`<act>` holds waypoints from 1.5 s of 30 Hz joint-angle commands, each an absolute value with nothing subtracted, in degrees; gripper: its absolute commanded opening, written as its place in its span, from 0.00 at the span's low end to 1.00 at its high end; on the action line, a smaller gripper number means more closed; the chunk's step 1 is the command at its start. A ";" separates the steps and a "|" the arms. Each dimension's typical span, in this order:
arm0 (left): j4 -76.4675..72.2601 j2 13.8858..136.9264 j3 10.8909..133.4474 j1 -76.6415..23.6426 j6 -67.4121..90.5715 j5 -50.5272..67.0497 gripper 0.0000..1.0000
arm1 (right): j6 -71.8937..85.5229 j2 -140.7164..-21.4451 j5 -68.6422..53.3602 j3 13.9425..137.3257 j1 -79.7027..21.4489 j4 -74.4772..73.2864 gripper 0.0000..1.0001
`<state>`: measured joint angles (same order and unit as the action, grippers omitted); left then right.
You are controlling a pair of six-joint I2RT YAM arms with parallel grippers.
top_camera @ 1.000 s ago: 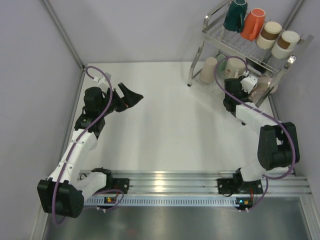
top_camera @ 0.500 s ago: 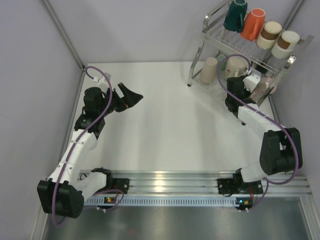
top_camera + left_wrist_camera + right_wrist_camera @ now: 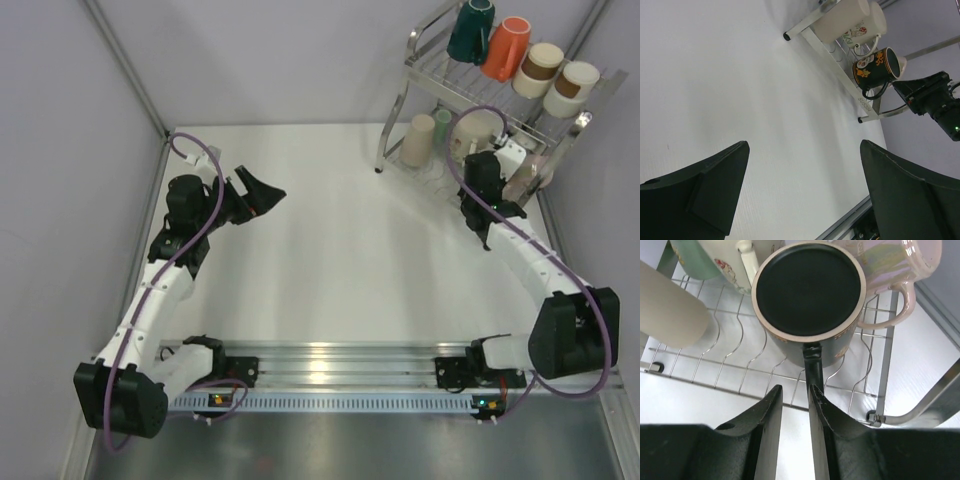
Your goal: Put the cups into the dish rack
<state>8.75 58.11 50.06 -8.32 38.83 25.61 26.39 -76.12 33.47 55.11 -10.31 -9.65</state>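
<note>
White tabletop (image 3: 330, 260) stretched between the two arms, and no cup showed on it in any view. Every cup in sight sat in the dish rack (image 3: 445, 72). Its upper shelf carried a dark teal cup (image 3: 470, 30), an orange cup (image 3: 507, 48) and two brown-and-white cups (image 3: 538, 68). On the lower shelf, straight ahead of the right gripper (image 3: 795, 390), a black mug (image 3: 807, 290) stood upside down with its handle (image 3: 812, 362) pointing back at the fingertips. Ahead and to that gripper's left were a cream mug (image 3: 727, 262), a mint cup (image 3: 690, 260) and a beige cup (image 3: 670, 305); ahead to its right, a pinkish mug (image 3: 900, 265) sat close against the black one. The right gripper's jaws stood a narrow gap apart, with only rack wire and table showing between them. The handle's end lay right at one fingertip, perhaps touching, though the angle did not settle it. The left gripper (image 3: 804, 145) hung spread wide, well apart from the rack, holding nothing. By my reading the loading was all but finished, with only backing the right gripper away left.
</note>
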 commanded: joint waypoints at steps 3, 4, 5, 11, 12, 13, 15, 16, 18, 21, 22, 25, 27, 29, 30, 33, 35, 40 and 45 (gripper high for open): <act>8.35 56.69 52.38 -8.26 38.41 25.14 0.98 | 26.98 -68.84 28.14 54.06 -9.40 -13.09 0.25; 8.35 56.69 52.38 -8.26 38.41 25.22 0.98 | 26.90 -67.43 26.99 52.40 -9.40 -13.10 0.25; 8.35 56.78 52.30 -8.26 38.41 25.31 0.98 | 26.81 -65.76 25.50 51.51 -9.49 -13.10 0.24; 8.35 56.78 52.03 -8.26 38.85 26.19 0.98 | 26.10 -56.78 22.33 48.52 -9.32 -15.11 0.22; 8.35 56.86 52.03 -8.26 39.20 26.37 0.98 | 26.54 -56.60 21.80 48.52 -9.32 -15.81 0.20; 8.26 56.87 51.94 -8.26 39.37 26.63 0.98 | 27.06 -56.43 21.01 48.34 -9.23 -17.47 0.16; 8.17 56.78 51.94 -8.26 39.64 27.07 0.98 | 27.94 -54.94 18.29 47.47 -9.14 -18.54 0.10; 8.17 56.78 52.03 -8.26 39.64 27.68 0.98 | 28.21 -53.97 17.67 46.50 -8.97 -19.24 0.04; 8.17 56.34 51.94 -8.26 39.55 28.04 0.98 | 28.82 -49.25 17.23 45.01 -8.88 -21.09 0.00; 8.17 55.99 51.59 -8.26 39.38 28.30 0.98 | 28.74 -41.87 18.54 43.07 -8.01 -23.37 0.00; 8.17 55.81 51.50 -8.26 39.55 28.47 0.98 | 28.74 -39.92 19.85 42.72 -7.56 -24.25 0.00; 6.68 55.55 50.54 -8.26 40.51 30.40 0.97 | 28.04 -34.64 22.06 41.40 -3.97 -25.40 0.00; 5.98 55.46 50.36 -8.26 40.87 30.85 0.97 | 27.43 -33.93 20.40 41.40 -0.11 -25.66 0.00; 5.89 55.28 50.45 -8.26 40.78 31.37 0.97 | 27.07 -35.76 15.86 41.92 4.20 -25.31 0.00; 5.89 55.28 50.45 -8.26 40.61 31.38 0.97 | 26.81 -36.82 13.38 42.45 8.66 -24.70 0.00; 5.89 55.02 50.62 -8.17 39.90 31.64 0.96 | 28.03 -40.33 0.48 41.23 20.50 -22.42 0.00; 5.89 54.76 50.63 -8.26 39.82 31.55 0.96 | 29.26 -42.18 -9.00 39.73 26.25 -17.94 0.00; 5.89 55.11 50.19 -8.26 40.08 31.20 0.96 | 33.39 -49.82 -15.21 36.39 32.26 -5.91 0.00; 5.10 56.07 48.87 -8.17 39.99 30.50 0.96 | 35.33 -56.59 -16.43 36.65 33.92 4.29 0.00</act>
